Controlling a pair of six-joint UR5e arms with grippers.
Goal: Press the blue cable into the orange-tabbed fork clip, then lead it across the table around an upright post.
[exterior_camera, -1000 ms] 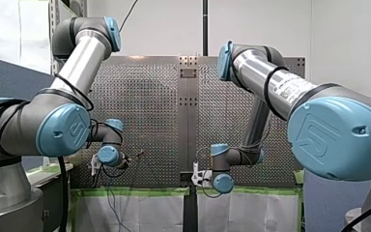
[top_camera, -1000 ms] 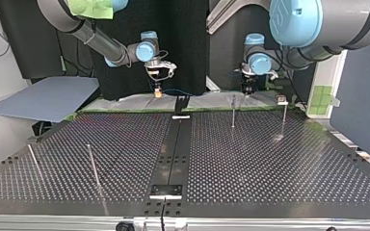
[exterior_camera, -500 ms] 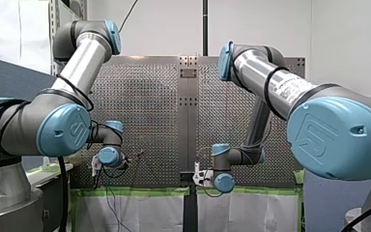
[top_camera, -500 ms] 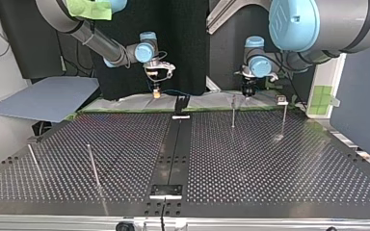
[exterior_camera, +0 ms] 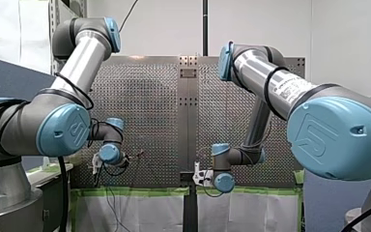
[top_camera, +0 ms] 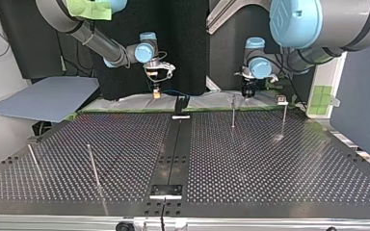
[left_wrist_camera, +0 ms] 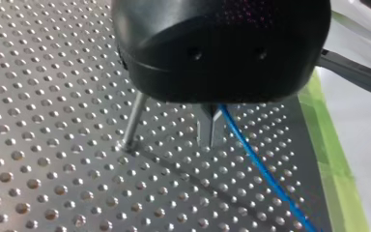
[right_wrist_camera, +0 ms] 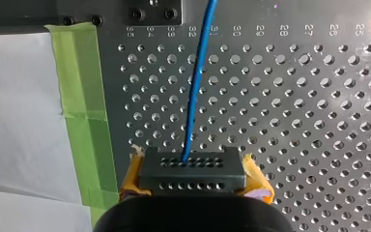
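The blue cable (right_wrist_camera: 195,92) runs down into a black perforated block (right_wrist_camera: 154,12), which my right gripper (right_wrist_camera: 191,166) holds between yellow pads (right_wrist_camera: 257,181). In the left wrist view my left gripper (left_wrist_camera: 211,140) has its metal fingers shut on the blue cable (left_wrist_camera: 261,169), which trails away over the perforated table (left_wrist_camera: 53,145). An upright post (left_wrist_camera: 133,121) stands just beside those fingers. In the top view my right gripper (top_camera: 157,93) hangs at the far edge left of the centre fixture (top_camera: 181,103), and my left gripper (top_camera: 247,91) is right of it. A small clip (top_camera: 281,100) sits further right.
Upright posts stand at the top view's far right (top_camera: 233,111) (top_camera: 284,118) and near left (top_camera: 92,163). Green tape (right_wrist_camera: 84,121) and white sheeting (right_wrist_camera: 19,121) border the table's edge. A grey board (top_camera: 48,98) lies off the table at the top view's left.
My left arm's wrist has shifted slightly towards the top view's right and a little lower. My right arm has barely moved. Both grips are unchanged.
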